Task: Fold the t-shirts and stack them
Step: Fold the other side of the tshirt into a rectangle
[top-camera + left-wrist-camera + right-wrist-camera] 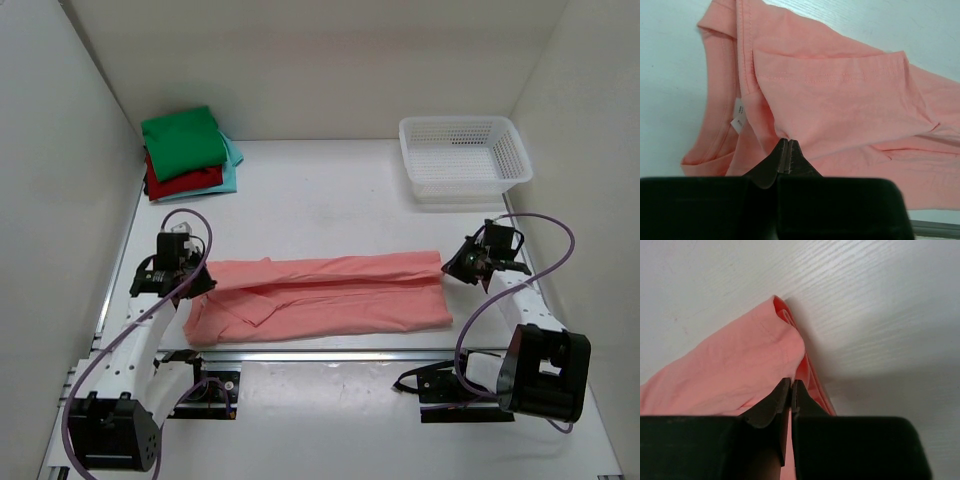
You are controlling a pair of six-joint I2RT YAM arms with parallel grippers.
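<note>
You are viewing the salmon-pink t-shirt (330,295) lying folded lengthwise along the near part of the table (320,200), well apart from the stack of folded t-shirts (185,150) in the far left corner. The left gripper (205,282) is pinching its collar end. The right gripper (447,268) is pinching its hem end, both sets of jaws closed on cloth.
</note>
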